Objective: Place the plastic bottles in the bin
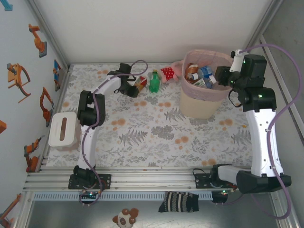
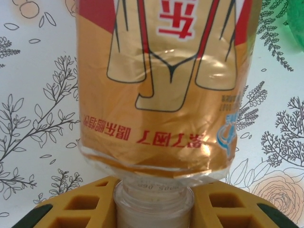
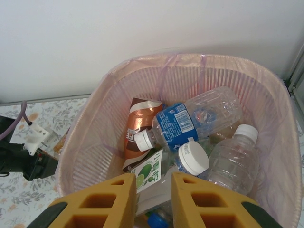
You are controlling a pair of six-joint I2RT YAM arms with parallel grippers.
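The left end effector [image 2: 154, 190] is clamped on the clear neck of a plastic bottle with a gold-and-red label [image 2: 161, 95], with a yellow finger on each side of the neck. Seen from overhead, this bottle is at about 11 o'clock on the floral-patterned bench [image 1: 152, 133]. Just beside it toward 3 o'clock stands a green plastic bottle [image 1: 154, 81], and next to that, again toward 3 o'clock, is a small red white-dotted soft item [image 1: 167, 73]. The tall pink mesh-sided bin [image 1: 202, 104] stands at about 1 o'clock on the bench, apart from the gold-and-red bottle. The right end effector [image 3: 152, 176] hangs over the bin's rim on its 3 o'clock side, its jaws drawn in to a narrow gap. They pinch nothing. Inside the bin, piled against one another, are a clear blue-labelled bottle [image 3: 178, 124], a brown-labelled bottle [image 3: 140, 123] and a clear white-capped bottle [image 3: 235, 159].
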